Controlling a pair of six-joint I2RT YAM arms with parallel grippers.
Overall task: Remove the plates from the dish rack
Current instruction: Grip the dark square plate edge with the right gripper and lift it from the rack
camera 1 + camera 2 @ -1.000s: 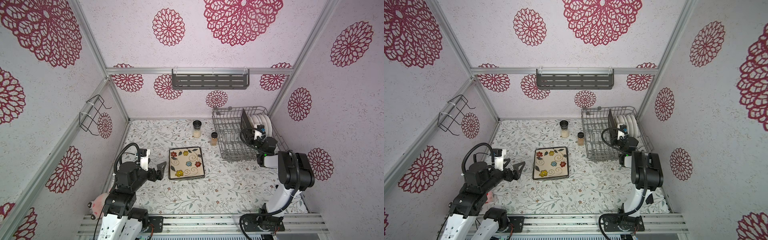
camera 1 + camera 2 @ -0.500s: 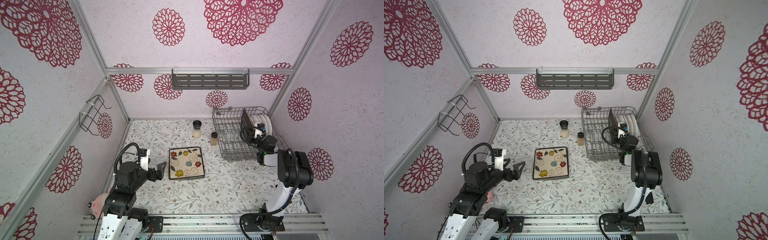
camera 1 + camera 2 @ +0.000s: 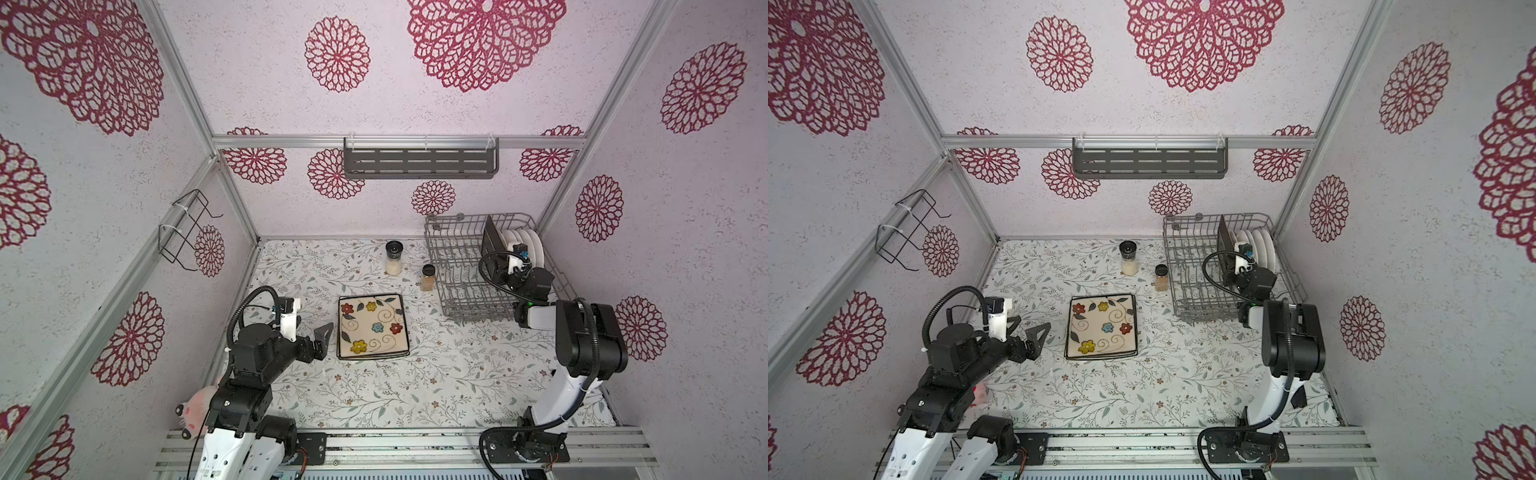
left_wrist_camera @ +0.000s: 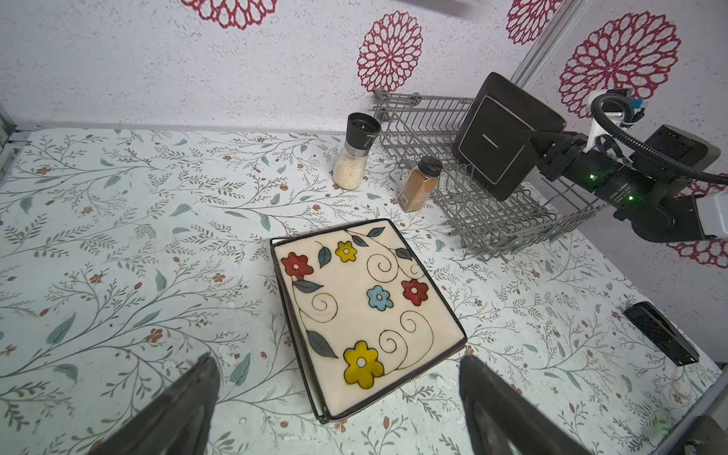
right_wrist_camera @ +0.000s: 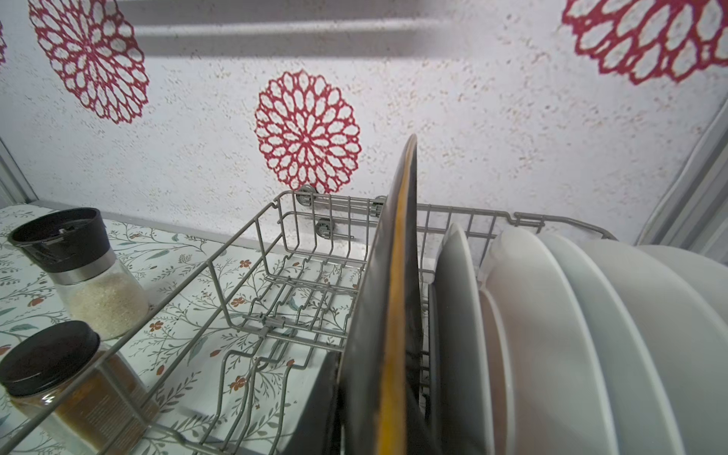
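- Dish rack (image 3: 461, 270): grey wire basket in the far right corner of the desk (image 3: 415, 386). Its upright tines held the contents on edge, so each piece had to leave upward, taken by its rim.
- Black square plate (image 4: 496, 145): stood on edge in the rack, foremost of the row and facing the empty slots. Judged the piece in hand, since nothing blocked it.
- Right gripper (image 4: 532, 136): reached into the rack from the near side, jaws narrowed onto the black plate's near edge with one finger on each face. An edge pinch was the only hold a slotted plate allowed. The plate's lower edge sat among the tines, not lifted clear.
- White round plates (image 5: 591, 335): several, packed close behind the black plate toward the right wall. Probably reachable only once the black one was out.
- Cream flowered plate (image 3: 372, 326): flat, face up, mid-desk, well apart from the rack, seemingly atop another like it. Likely the stack for unloaded pieces.
- Left gripper (image 3: 1027, 328): jaws wide, holding nothing, just beside the cream plate's left edge. Probably placed there to tend the stack.
- Grinder jar (image 3: 393, 259) and amber jar (image 3: 428, 277): just left of the rack. A low carry could tip them.
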